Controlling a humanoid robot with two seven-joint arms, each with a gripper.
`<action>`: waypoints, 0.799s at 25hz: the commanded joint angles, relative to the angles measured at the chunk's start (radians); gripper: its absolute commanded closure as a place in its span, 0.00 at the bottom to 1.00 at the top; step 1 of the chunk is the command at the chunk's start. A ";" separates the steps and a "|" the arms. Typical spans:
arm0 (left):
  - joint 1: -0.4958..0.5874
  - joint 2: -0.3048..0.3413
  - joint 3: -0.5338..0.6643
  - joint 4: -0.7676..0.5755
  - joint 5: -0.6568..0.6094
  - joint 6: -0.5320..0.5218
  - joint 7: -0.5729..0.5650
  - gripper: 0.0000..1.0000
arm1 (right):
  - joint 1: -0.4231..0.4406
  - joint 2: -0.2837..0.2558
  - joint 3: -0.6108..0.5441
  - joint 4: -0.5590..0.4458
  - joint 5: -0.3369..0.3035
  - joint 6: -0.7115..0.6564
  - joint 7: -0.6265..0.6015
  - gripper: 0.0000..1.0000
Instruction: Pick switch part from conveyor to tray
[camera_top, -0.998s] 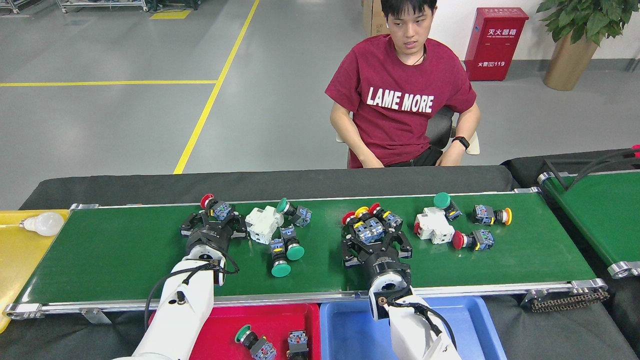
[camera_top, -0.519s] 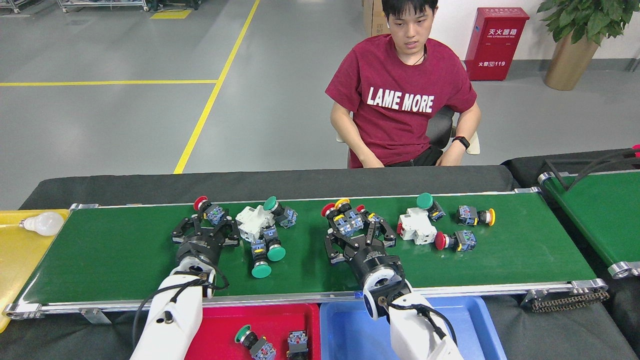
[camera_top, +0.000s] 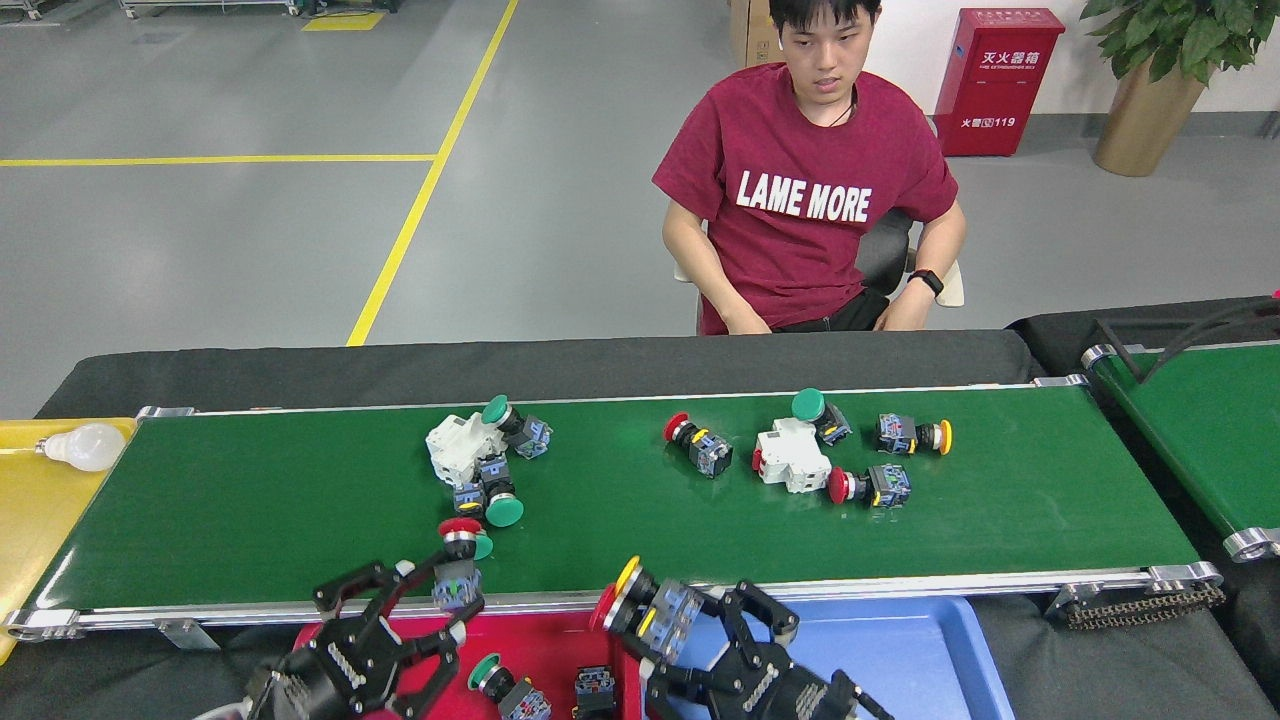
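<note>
a red-capped switch part (camera_top: 458, 560) is held by the left gripper (camera_top: 440, 600), its fingers clamped around the part's blue-grey body with the red cap uppermost, so the part's long axis stands roughly upright. the part is carried over the near rail of the conveyor (camera_top: 250, 500), just above the far rim of the red tray (camera_top: 545, 640). a second load, a yellow- and red-capped switch cluster (camera_top: 650, 610), is gripped by the right gripper (camera_top: 690, 630); its long axis is tilted, caps up and to the left, and it hangs at the seam between the red tray and the blue tray (camera_top: 900, 640).

the coming move is judged to turn on one relation: the red tray lies directly below and slightly toward the robot from both loads, so a short drop is all that is called for. the left gripper is the nearer one to the tray's open floor. two switch parts (camera_top: 505, 685) are already seen lying in the red tray, near its middle, and a release clear of them would be wise. the right-hand load sits close to the blue tray's edge, so a shift toward the red tray is judged necessary before it is let go.

further switch parts (camera_top: 700, 445) and white breaker blocks (camera_top: 460, 450) are left on the conveyor, far from the red tray. a seated person (camera_top: 810, 190) is seen beyond the conveyor.
</note>
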 joint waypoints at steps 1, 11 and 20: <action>0.049 0.002 0.014 -0.044 0.032 -0.019 -0.001 0.37 | 0.006 0.004 0.026 -0.015 0.003 -0.070 0.004 0.86; 0.150 -0.097 0.158 -0.041 0.055 -0.019 0.002 0.01 | 0.042 0.091 0.130 0.010 0.035 -0.039 0.087 0.03; 0.172 -0.205 0.310 -0.004 0.050 0.300 -0.002 0.01 | 0.015 0.145 -0.040 -0.010 0.033 0.048 0.087 0.05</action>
